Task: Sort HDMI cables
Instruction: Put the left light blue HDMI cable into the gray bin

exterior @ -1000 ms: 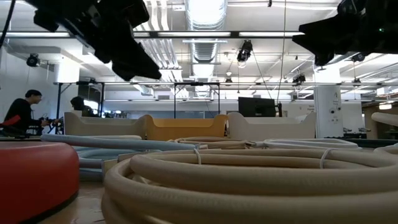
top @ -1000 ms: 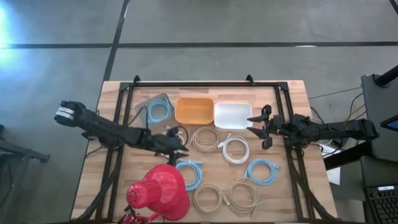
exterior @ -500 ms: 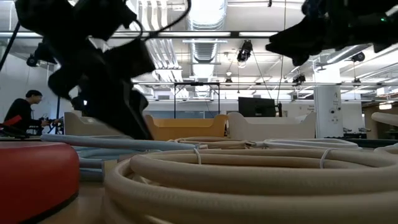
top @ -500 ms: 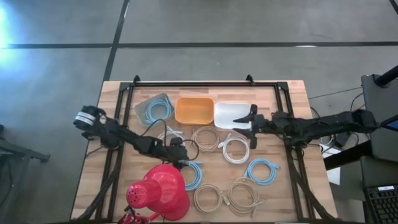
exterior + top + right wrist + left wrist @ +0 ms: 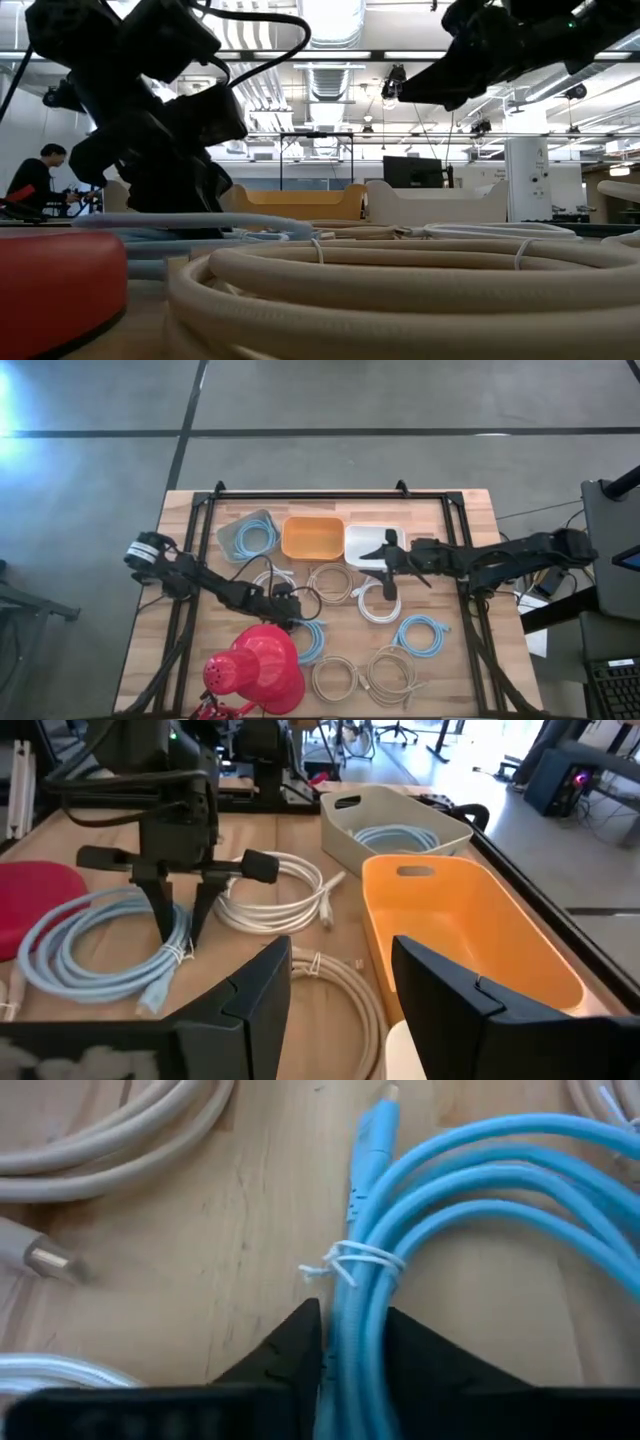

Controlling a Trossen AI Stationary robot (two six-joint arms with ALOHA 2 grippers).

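Several HDMI cable coils lie flat on the table [image 5: 470,510]: light blue, white and beige. One light blue coil [image 5: 255,538] lies in the grey bin. My left gripper [image 5: 293,622] is down on the light blue coil [image 5: 308,642] beside the red lamp, shut on its strands [image 5: 450,1190]. The right wrist view shows that gripper [image 5: 180,935] standing upright on the coil. My right gripper [image 5: 388,565] hangs open in the air, over the white bin's near edge and the white coil [image 5: 378,600]. My left gripper pinches the light blue coil's bundled strands [image 5: 355,1295] just beside the white tie [image 5: 350,1262]. One finger [image 5: 400,1350] stands inside the ring and the other outside. The fingers come from above, pointing down, across the strands. The coil lies flat on the table.
Three bins stand in a row at the far side: grey [image 5: 243,525], orange [image 5: 312,537], white [image 5: 372,542]. A red cone-shaped lamp [image 5: 255,670] sits at the near edge, close to my left gripper. A black frame [image 5: 330,494] borders the table. People show in the room behind [image 5: 35,180].
My left gripper has moved a little toward the near edge and come down onto the light blue coil. My right gripper has travelled toward the table's left, from beside the white bin to over its near edge and the white coil.
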